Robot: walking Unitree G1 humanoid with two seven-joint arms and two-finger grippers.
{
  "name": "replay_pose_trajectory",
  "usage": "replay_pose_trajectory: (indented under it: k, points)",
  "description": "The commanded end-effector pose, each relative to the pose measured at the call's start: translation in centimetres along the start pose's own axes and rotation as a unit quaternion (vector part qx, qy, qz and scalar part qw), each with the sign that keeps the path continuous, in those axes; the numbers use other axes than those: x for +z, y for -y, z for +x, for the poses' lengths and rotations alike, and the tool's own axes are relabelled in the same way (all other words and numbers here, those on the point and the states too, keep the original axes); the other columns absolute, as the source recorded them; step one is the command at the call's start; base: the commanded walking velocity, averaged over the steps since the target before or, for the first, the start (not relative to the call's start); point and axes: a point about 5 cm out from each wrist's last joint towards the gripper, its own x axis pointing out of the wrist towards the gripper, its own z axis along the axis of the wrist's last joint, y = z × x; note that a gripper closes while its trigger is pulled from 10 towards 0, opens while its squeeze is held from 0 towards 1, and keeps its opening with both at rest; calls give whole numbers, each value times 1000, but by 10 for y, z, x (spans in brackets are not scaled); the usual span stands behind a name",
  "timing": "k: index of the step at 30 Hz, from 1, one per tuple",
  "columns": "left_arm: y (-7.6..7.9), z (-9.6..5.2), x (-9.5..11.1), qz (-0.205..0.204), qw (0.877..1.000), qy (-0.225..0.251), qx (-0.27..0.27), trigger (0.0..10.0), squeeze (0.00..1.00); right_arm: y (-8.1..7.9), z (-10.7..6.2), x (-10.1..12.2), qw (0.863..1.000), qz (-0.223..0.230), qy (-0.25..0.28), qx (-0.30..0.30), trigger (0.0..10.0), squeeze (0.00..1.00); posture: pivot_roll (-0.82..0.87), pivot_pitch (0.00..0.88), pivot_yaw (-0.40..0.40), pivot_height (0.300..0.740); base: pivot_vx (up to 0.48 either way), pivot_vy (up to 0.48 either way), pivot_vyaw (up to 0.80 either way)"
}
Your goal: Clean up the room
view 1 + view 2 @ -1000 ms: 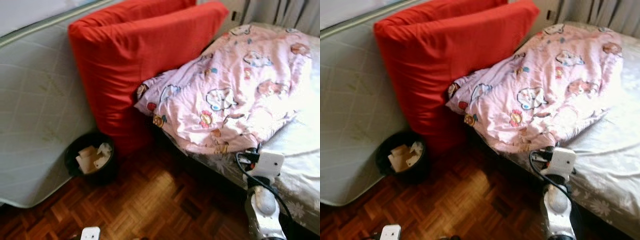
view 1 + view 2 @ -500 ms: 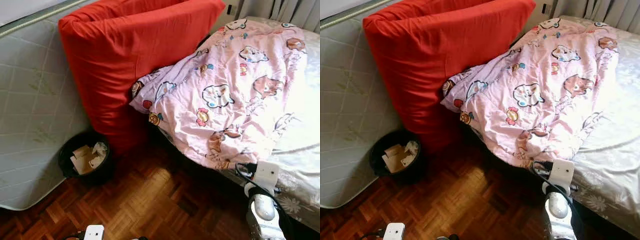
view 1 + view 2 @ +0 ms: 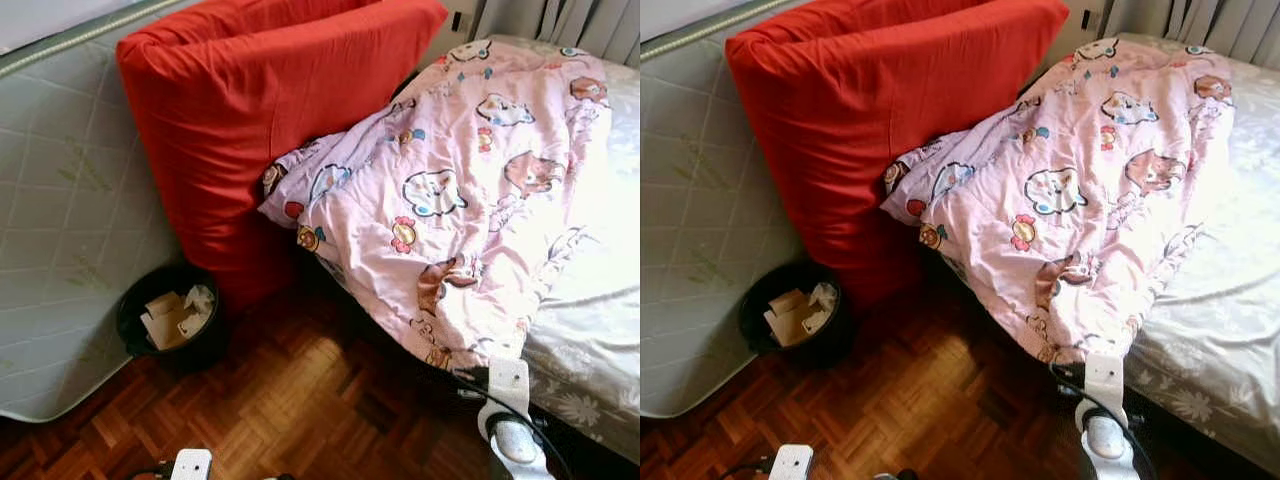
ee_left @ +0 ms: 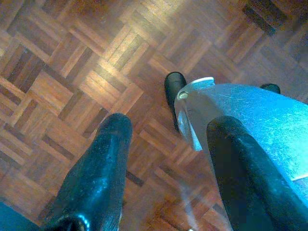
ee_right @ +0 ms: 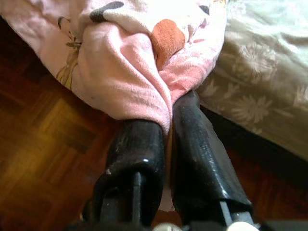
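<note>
**Blanket pinched at the bed's edge**

While our right gripper [image 5: 166, 130] is clamped on a fold of the blanket [image 3: 470, 190], the hold looks firm: a thick bunch sits between the fingers [image 5: 134, 154], so a tug is unlikely to slip it free. The cloth could drag on the red cushion [image 3: 270, 120] at 10 o'clock, where a corner is tucked. Another risk: slack dropping to the floor [image 3: 300, 400].

Blanket: pink, cartoon print, rumpled, spread over the bed [image 3: 590, 350] from 12 to 3 o'clock, its lower edge hanging off the side.

Left gripper [image 4: 168, 144] hangs over the parquet, fingers apart, empty. Bin [image 3: 170, 320] of paper at 9 o'clock.
</note>
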Motion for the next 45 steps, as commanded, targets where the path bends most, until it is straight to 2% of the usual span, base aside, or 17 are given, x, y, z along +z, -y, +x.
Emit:
replay_pose_trajectory:
  k: [1, 2, 3, 13, 25, 26, 27, 32, 34, 39, 45]
  points:
    - [-4, -4, -11, 1, 1000, -17, 4, 10000, 0, 1, -2, -7, 1000, 5, -16, -2, 10000, 937, 30, 168, 51, 740, 0, 0, 0]
    - [-4, -4, -11, 1, 1000, -17, 4, 10000, 0, 1, -2, -7, 1000, 5, -16, -2, 10000, 937, 30, 168, 51, 740, 0, 0, 0]
    - [-5, -4, -12, 1, 1000, -17, 4, 10000, 0, 1, -2, -7, 1000, 6, -16, -3, 10000, 1000, 30, 168, 51, 740, 0, 0, 0]
    - [-8, -5, -12, 1, 1000, -17, 7, 10000, 0, 3, -2, -10, 1000, 9, -23, -6, 10000, 1000, 28, 167, 51, 740, 0, 0, 0]
    - [-7, -5, -11, 0, 1000, -15, 7, 10000, 0, 2, -5, -23, 999, 1, -48, 0, 10000, 1000, 26, 160, 50, 740, 0, 0, 0]
    - [-7, -5, -11, 0, 1000, -15, 7, 10000, 0, 1, -6, -27, 998, 4, -59, 7, 10000, 875, 22, 158, 51, 740, 0, 0, 0]
    - [-7, -5, -11, 1, 1000, -15, 7, 10000, 0, 0, -7, -30, 998, 7, -66, 14, 10000, 0, 21, 155, 50, 740, 0, 0, 0]
    - [-6, -4, -11, 3, 1000, -16, 5, 10000, 0, -10, -12, -43, 994, 35, -95, 50, 10000, 0, 10, 141, 52, 740, 0, 0, 0]
    - [-6, -4, -11, 3, 1000, -17, 4, 10000, 0, -15, -19, -56, 989, 36, -125, 76, 10000, 0, 7, 130, 48, 740, 0, 0, 0]
    - [-7, -4, -9, -11, 1000, -13, 12, 10000, 0, -12, -26, -72, 982, 44, -160, 85, 10000, 0, 13, 116, 42, 740, 0, 0, 0]
    - [-8, -4, -9, -30, 999, -14, 20, 10000, 0, -9, -30, -79, 981, 60, -169, 80, 10000, 0, 12, 97, 48, 740, 0, 0, 0]
